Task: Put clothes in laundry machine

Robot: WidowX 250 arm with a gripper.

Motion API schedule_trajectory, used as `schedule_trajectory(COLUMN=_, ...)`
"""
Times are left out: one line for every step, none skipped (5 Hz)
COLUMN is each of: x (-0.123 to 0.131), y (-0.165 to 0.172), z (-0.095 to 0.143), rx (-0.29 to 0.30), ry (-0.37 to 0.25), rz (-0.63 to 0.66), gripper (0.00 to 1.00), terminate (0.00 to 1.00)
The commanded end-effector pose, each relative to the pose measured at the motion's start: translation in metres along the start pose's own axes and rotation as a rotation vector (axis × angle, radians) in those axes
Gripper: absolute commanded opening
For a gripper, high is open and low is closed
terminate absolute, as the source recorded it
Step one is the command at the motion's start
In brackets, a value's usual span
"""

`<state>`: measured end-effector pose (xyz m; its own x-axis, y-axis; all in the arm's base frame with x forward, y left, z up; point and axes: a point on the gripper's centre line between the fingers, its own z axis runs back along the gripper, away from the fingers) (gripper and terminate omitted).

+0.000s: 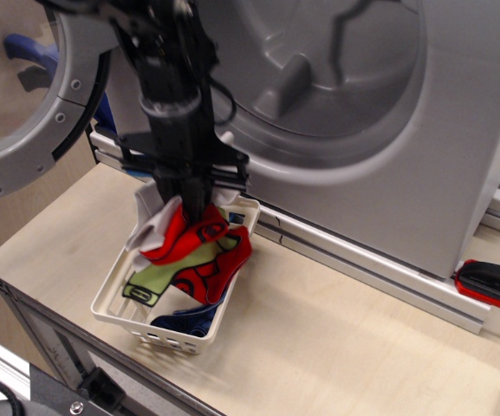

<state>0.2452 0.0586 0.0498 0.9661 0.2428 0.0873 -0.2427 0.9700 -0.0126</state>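
Observation:
My gripper is shut on a bundle of clothes and holds it just above the white lattice basket. The bundle is a red garment with black trim and a white-grey piece. A light green garment hangs with it and reaches into the basket. A navy and blue piece lies at the basket's front. The grey laundry machine stands behind, its ribbed drum mouth open above and to the right of the gripper. Its round glass-windowed door is swung open at the left.
The basket stands on the light wooden tabletop. A metal rail runs along the machine's base. A red and black object lies at the right edge. The table's front edge is close below the basket.

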Motion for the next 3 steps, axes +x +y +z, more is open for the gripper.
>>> schedule_trajectory(x=-0.002, y=-0.017, z=0.058, rx=-0.062, ry=-0.210, rz=-0.202, gripper=0.00, terminate=0.00)
schedule_trajectory(x=0.004, y=-0.025, z=0.075, rx=-0.094, ry=-0.297, rz=-0.252, gripper=0.00, terminate=0.00)
schedule_trajectory(x=0.018, y=-0.040, z=0.085, rx=-0.133, ry=-0.394, rz=-0.299, gripper=0.00, terminate=0.00)
